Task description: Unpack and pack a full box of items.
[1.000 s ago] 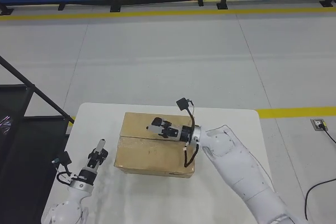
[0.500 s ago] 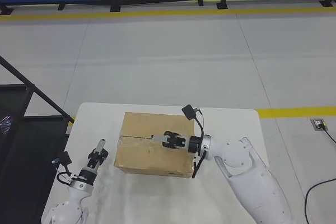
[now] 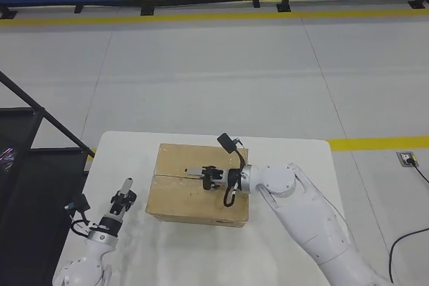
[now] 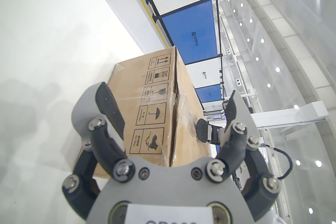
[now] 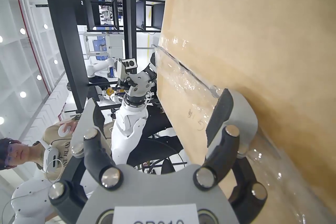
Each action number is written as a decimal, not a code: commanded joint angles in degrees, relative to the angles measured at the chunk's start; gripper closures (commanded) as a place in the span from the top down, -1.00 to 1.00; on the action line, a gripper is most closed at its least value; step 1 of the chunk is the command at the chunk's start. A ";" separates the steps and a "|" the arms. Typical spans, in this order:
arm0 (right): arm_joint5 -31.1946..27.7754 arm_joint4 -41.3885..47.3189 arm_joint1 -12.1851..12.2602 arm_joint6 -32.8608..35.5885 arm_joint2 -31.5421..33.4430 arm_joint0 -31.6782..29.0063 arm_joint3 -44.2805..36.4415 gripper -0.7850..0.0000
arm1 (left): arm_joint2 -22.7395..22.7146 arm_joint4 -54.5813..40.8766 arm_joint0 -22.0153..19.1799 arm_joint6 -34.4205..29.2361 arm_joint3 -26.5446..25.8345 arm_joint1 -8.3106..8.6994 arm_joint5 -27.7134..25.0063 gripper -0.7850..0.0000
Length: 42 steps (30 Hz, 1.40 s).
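Left gripper point(image 3: 126, 189), black-padded fingers point(image 4: 107, 104) spread and empty, stands at the near left of the smooth white table point(image 3: 129, 150), apart from the closed rectangular cardboard box point(image 3: 179, 200) mid-table. Right gripper point(image 3: 202, 173), fingers parted, lies along its glossy taped top seam point(image 5: 183, 78).

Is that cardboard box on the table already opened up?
No, the cardboard box has its top flaps lying flat and closed, with clear tape along the seam.

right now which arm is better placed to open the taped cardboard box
Likely right: the right gripper is open at the taped top seam of the cardboard box; the left gripper is beside it, apart.
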 commanded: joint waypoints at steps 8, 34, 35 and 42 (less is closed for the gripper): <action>4.94 -5.24 2.91 1.25 6.20 -6.43 -9.91 1.00 | 0.21 0.36 -0.79 -0.43 -0.41 0.02 0.73 1.00; 8.53 -5.07 7.34 -6.28 21.96 -23.16 -26.09 1.00 | -0.99 -0.91 -2.18 -0.50 0.05 0.15 -0.12 1.00; 7.12 -4.50 7.45 -7.66 22.87 -24.39 -27.04 1.00 | -1.37 -1.21 -2.00 -0.22 -0.11 0.17 -0.53 1.00; 1.31 -2.44 7.75 -12.70 25.94 -28.96 -30.54 1.00 | -3.72 -2.84 -0.48 -0.86 -1.15 0.41 -2.99 1.00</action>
